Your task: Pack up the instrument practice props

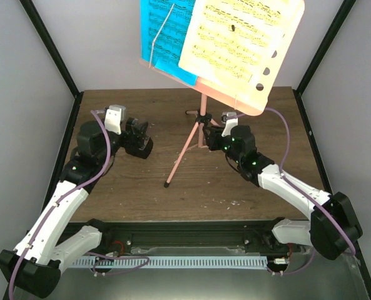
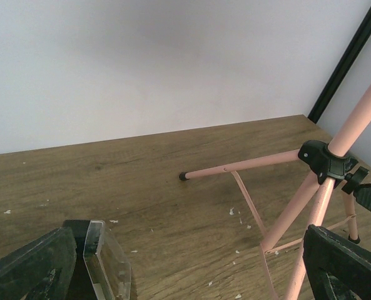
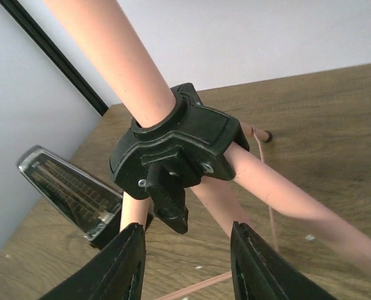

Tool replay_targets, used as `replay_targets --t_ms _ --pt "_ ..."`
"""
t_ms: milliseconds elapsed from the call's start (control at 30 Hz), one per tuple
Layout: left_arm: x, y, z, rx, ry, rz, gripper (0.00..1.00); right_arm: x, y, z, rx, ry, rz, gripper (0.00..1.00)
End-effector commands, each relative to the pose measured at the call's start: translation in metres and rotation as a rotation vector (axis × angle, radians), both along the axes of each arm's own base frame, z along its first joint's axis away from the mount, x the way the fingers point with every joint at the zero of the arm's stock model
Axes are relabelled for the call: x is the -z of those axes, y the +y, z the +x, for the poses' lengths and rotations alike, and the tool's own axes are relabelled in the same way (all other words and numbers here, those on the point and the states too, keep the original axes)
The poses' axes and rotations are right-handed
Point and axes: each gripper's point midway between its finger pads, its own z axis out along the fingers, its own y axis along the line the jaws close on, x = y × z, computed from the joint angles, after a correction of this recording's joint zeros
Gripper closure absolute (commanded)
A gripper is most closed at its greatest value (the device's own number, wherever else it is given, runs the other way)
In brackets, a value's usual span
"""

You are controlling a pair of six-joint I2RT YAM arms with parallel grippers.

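Your left gripper gapes fully wide, holding nothing. The metronome sits on the tabletop just beside one finger. The music stand stands mid-tabletop near the far edge, carrying the cyan page and the yellow page. Your right gripper sits in front of the legs under the hub, jaws partly open, no grip visible.

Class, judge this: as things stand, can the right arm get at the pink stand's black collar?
Probably yes: the right gripper sits just below the black collar, jaws apart, nothing blocking the way.
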Motion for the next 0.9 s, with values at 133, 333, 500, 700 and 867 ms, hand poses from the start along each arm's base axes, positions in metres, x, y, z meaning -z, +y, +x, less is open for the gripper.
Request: replay_targets --t_ms 133,333,500,700,867 --pt "0.003 -0.001 0.001 0.008 0.003 0.001 0.00 -0.035 0.002 0.006 -0.039 -0.208 -0.169 0.65" --pt "0.004 -0.002 0.002 0.010 0.005 0.002 0.00 -0.037 -0.002 0.010 -0.026 -0.271 -0.266 0.71" --pt "0.004 -0.004 0.001 0.021 0.007 0.000 0.00 -0.037 0.000 0.010 -0.046 -0.302 -0.306 0.75" --pt "0.013 -0.044 -0.009 0.208 0.039 -0.032 0.06 -0.046 -0.007 0.001 -0.030 -0.306 -0.264 0.71" --pt "0.034 -0.102 -0.023 0.412 0.151 -0.047 0.14 -0.041 -0.025 -0.019 0.007 -0.275 -0.201 0.50"
